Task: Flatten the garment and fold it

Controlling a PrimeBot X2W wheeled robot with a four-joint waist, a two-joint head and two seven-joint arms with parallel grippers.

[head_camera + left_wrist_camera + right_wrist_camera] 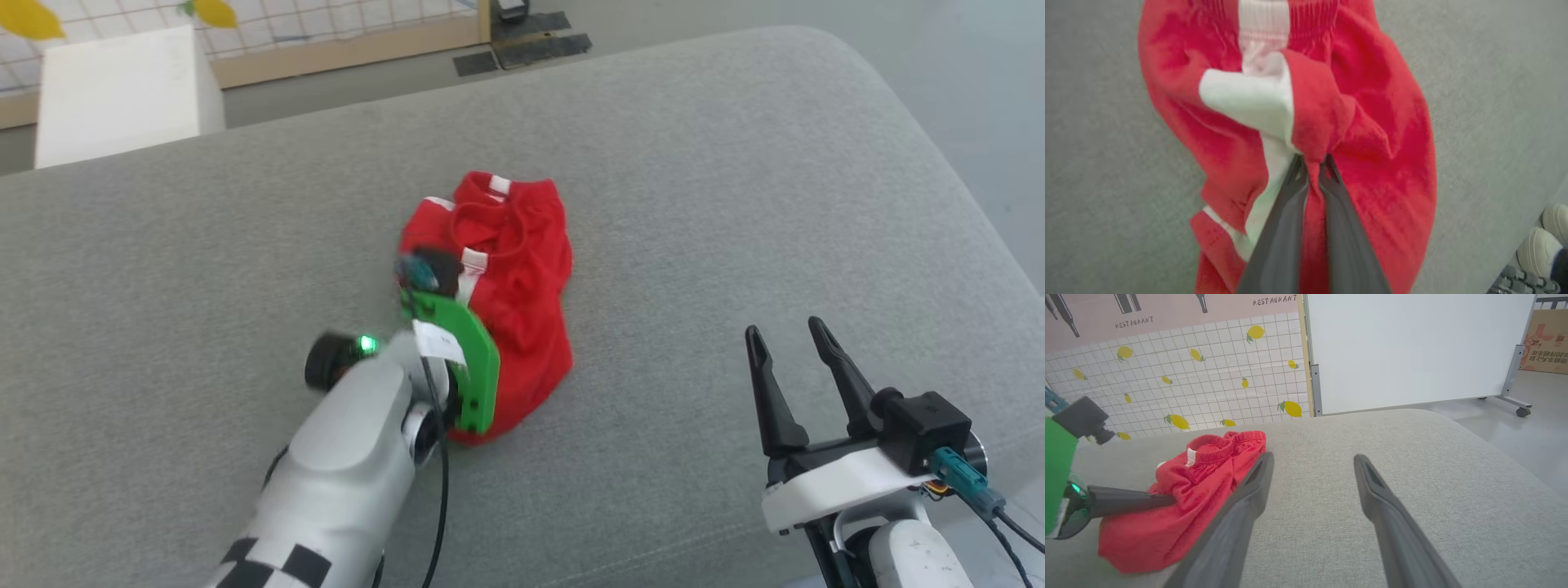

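The garment (514,278) lies crumpled in the middle of the grey cushion, bright red with white bands showing. My left arm reaches over its near left side. In the left wrist view my left gripper (1312,162) is shut on a bunched red fold of the garment (1380,122), beside a white band. From the right wrist view, a dark finger (1126,500) of the left gripper runs into the garment (1192,490). My right gripper (784,328) stands open and holds nothing over bare cushion, to the right of the garment; its fingers (1249,498) spread wide.
The grey cushion (735,163) curves down to the floor at the right and far edges. A white box (122,90) stands at the back left. A whiteboard panel (1412,347) and a lemon-patterned wall (1188,375) rise behind. Pale shoes (1541,241) rest on the floor.
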